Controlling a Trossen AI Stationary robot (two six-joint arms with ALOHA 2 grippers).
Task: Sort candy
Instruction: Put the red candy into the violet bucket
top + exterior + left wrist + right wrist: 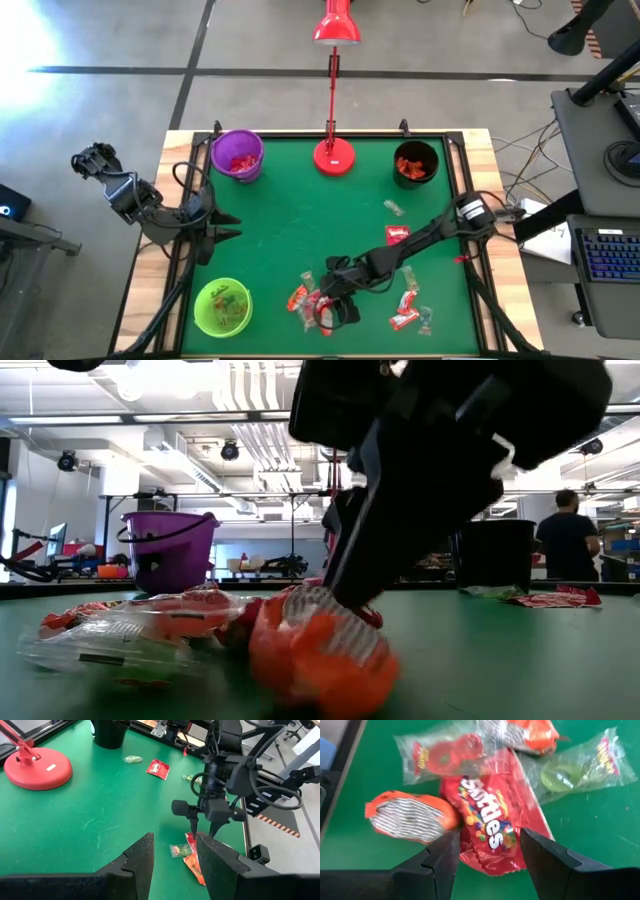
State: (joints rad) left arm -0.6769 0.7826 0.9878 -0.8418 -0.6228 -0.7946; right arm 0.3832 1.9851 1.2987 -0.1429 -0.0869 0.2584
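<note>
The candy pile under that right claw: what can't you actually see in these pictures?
- High view: the right gripper covers part of the pile.
- Low view: the near orange striped wrapped sweet is blurred, and the dark arm hides what lies behind.
- Right wrist view: clear-wrapped sweets cover part of the red Skittles packet.

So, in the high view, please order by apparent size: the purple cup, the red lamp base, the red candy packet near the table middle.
1. purple cup
2. red lamp base, a little smaller than the cup
3. red candy packet, clearly the smallest
</note>
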